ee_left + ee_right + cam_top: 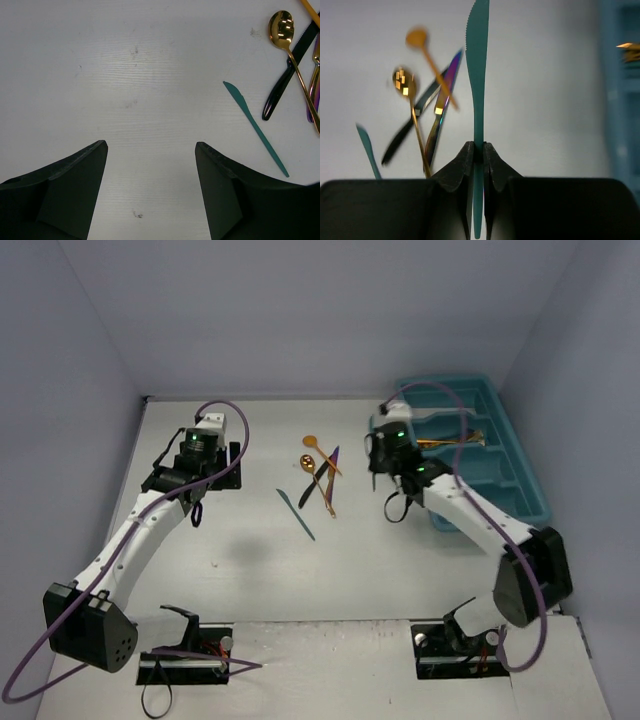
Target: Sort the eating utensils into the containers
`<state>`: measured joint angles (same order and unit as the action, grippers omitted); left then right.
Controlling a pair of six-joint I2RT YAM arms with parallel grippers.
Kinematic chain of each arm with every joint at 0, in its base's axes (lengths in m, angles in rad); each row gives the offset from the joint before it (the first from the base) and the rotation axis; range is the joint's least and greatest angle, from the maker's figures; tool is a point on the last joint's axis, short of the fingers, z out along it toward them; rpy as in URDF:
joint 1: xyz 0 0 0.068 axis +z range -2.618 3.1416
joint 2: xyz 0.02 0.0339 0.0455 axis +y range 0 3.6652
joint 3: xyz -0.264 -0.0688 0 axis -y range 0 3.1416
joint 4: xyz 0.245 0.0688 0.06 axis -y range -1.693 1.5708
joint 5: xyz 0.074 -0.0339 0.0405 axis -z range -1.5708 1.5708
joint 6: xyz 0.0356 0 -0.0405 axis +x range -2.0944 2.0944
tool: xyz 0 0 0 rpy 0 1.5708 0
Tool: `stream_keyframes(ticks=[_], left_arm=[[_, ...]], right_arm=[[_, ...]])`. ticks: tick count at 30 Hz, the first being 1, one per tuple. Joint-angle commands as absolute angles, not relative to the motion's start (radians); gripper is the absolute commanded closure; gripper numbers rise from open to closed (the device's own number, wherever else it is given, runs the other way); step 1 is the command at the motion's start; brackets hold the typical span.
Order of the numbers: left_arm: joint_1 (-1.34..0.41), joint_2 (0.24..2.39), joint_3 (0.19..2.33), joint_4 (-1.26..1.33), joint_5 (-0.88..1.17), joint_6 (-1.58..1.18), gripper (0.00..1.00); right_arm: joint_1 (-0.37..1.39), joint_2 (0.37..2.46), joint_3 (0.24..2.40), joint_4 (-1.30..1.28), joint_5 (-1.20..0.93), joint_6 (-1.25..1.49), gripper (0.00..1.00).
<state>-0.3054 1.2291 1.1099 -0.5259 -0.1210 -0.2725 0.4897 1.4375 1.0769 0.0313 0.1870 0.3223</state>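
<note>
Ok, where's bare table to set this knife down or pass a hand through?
Free: the table between the left gripper and the loose teal knife, and the near strip between both arms. Crowded: the utensil pile at centre, with the right gripper and its held knife between it and the tray.

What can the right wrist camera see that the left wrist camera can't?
Only the right wrist view: a teal knife pinched in the shut right tool, and the blue tray at the edge. Only the left wrist view: the open left tool over the table. Both: the other teal knife lying loose, a gold spoon and a black knife.
</note>
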Motion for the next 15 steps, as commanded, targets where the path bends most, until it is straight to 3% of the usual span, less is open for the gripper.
stream_keyframes(ticks=[1, 7, 15], left_arm=[[-0.298, 1.194, 1.135, -0.483, -0.108, -0.268, 0.32], [-0.298, 1.189, 1.135, -0.485, -0.104, -0.27, 0.32], [-0.299, 1.187, 1.132, -0.482, -0.102, -0.268, 0.32]], right_arm=[[0.384, 1.269, 1.012, 0.051, 0.434, 0.485, 1.0], [0.155, 1.211, 0.914, 0.044, 0.382, 0.721, 1.0], [-0.049, 1.3, 0.881, 0.048, 0.361, 0.946, 1.0]])
